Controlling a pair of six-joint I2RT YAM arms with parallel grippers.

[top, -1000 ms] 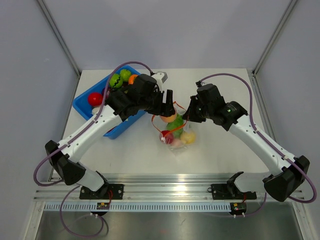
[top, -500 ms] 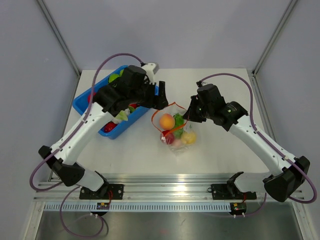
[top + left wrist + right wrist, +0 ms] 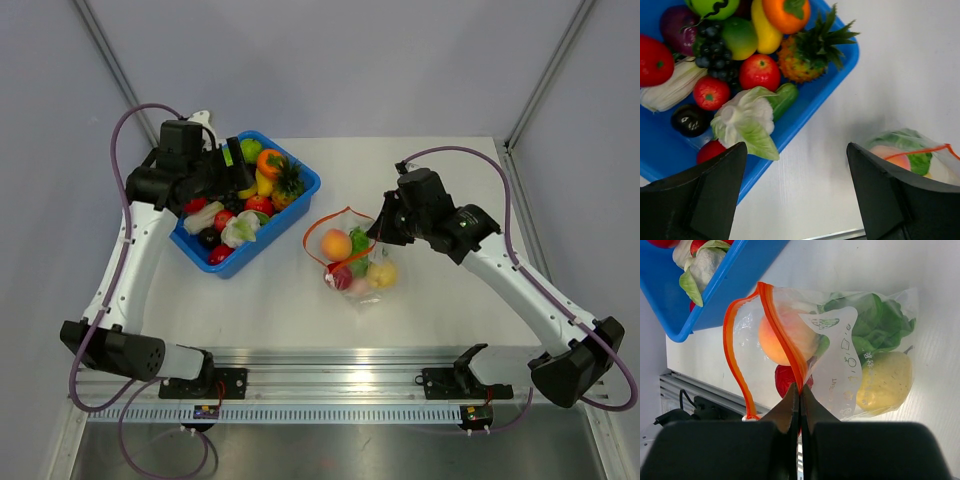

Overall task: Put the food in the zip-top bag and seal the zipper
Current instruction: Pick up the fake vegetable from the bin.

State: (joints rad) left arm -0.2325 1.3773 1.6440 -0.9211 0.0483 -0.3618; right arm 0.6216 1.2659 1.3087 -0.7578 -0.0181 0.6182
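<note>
- At the bag's mouth, the right gripper (image 3: 800, 390) is pinched closed on the zipper (image 3: 781, 340).
- From there the zip-top bag (image 3: 840, 355) lies on the table (image 3: 450, 180), mouth gaping, holding an orange piece (image 3: 335, 243), lettuce (image 3: 870, 325), a yellow pear (image 3: 885, 382) and a red piece (image 3: 785, 380).
- Left gripper (image 3: 796, 150) hangs spread wide and empty above the blue bin (image 3: 812, 102) rim; food (image 3: 759, 71) fills the bin.

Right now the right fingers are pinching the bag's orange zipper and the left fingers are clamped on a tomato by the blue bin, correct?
Not quite. The left wrist view shows the left fingers spread wide and empty by the blue bin. The right fingers do pinch the orange zipper of the zip-top bag.
</note>
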